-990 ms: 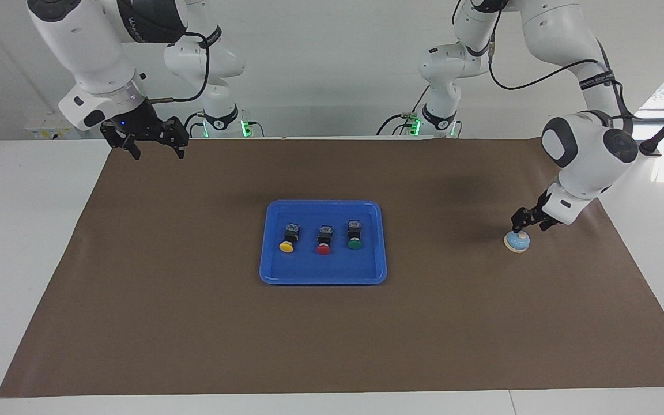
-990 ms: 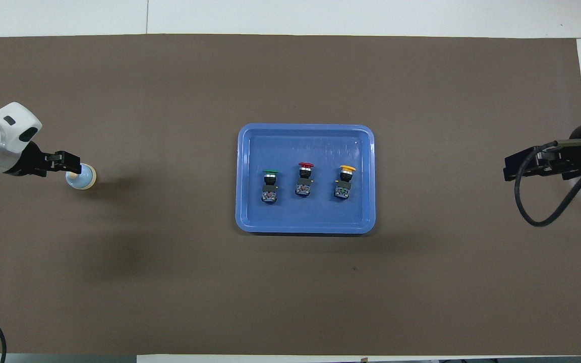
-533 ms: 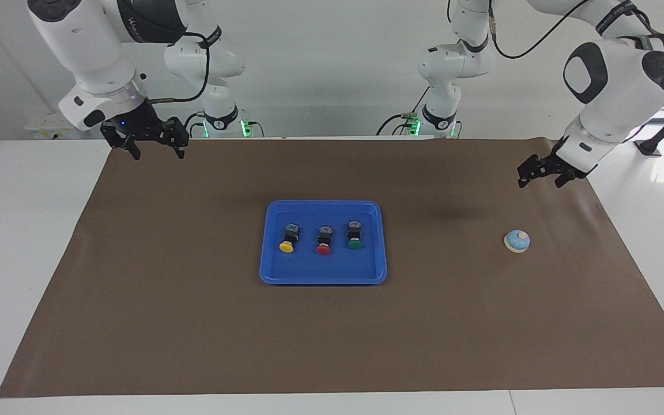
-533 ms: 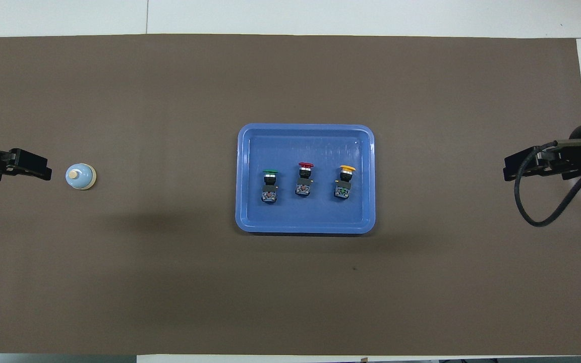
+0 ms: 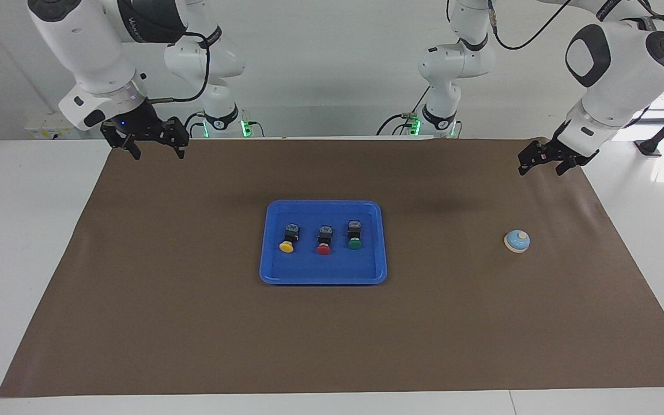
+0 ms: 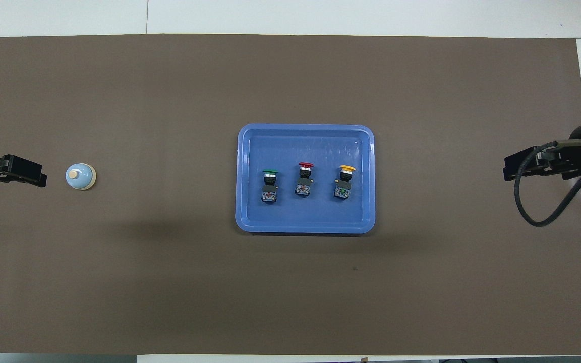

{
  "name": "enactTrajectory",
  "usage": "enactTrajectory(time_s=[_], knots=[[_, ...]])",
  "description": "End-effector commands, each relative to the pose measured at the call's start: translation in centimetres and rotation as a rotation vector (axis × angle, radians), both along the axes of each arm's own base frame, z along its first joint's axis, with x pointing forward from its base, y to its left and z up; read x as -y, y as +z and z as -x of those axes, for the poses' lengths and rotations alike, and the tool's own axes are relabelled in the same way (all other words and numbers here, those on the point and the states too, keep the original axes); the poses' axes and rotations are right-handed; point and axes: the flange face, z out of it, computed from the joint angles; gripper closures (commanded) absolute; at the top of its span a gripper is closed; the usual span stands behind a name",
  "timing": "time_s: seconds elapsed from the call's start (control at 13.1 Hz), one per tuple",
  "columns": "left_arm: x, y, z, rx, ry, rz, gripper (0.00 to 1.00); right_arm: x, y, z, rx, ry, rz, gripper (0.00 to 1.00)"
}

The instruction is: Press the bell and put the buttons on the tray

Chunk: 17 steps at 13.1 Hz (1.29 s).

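Note:
The blue tray (image 5: 323,279) (image 6: 305,143) lies mid-mat. In it the buttons lie in a row on their sides: yellow (image 5: 286,246) (image 6: 347,169), red (image 5: 323,248) (image 6: 305,166), green (image 5: 354,244) (image 6: 269,174). The bell (image 5: 517,241) (image 6: 80,176) stands alone toward the left arm's end of the table. My left gripper (image 5: 541,168) (image 6: 38,175) hangs open and empty, raised over the mat's edge at that end, well clear of the bell. My right gripper (image 5: 159,152) (image 6: 510,171) waits open and empty over the mat's edge at the right arm's end.
A brown mat (image 5: 332,346) covers most of the white table (image 5: 21,230). A black cable (image 6: 542,212) loops down from the right wrist.
The left gripper has lifted off the bell's knob and drawn up and back to the mat's edge. The bell, tray, buttons and right arm have not moved.

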Motion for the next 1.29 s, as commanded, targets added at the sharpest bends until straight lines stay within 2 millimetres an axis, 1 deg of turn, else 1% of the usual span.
enactTrajectory(time_s=[0.0, 0.15, 0.38, 0.46, 0.53, 0.61, 0.76, 0.84, 1.22], knots=[[0.7, 0.1, 0.3, -0.013, -0.015, -0.007, 0.00, 0.3, 0.2, 0.6, 0.004, 0.015, -0.002, 0.00], [0.8, 0.1, 0.1, -0.010, -0.021, -0.007, 0.00, 0.3, 0.2, 0.6, 0.004, 0.015, -0.002, 0.00], [0.8, 2.0, -0.5, 0.004, -0.018, -0.008, 0.00, 0.3, 0.2, 0.6, 0.004, 0.015, -0.002, 0.00], [0.9, 2.4, -0.4, -0.002, -0.017, -0.008, 0.00, 0.3, 0.2, 0.6, 0.004, 0.015, -0.001, 0.00], [1.5, 2.4, -0.2, -0.016, -0.027, -0.008, 0.00, 0.3, 0.2, 0.6, 0.004, 0.015, -0.001, 0.00], [2.6, 2.3, -0.1, -0.027, -0.039, -0.010, 0.00, 0.3, 0.2, 0.6, 0.004, 0.015, -0.002, 0.00], [3.6, 2.7, -0.1, -0.021, -0.043, -0.016, 0.00, 0.3, 0.2, 0.6, 0.004, 0.015, -0.002, 0.00], [3.6, 3.7, -0.3, 0.002, -0.042, -0.014, 0.00, 0.3, 0.2, 0.6, 0.004, 0.015, -0.001, 0.00], [3.7, 3.8, -1.0, 0.030, -0.044, -0.016, 0.00, 0.3, 0.2, 0.6, 0.004, 0.015, -0.001, 0.00]])
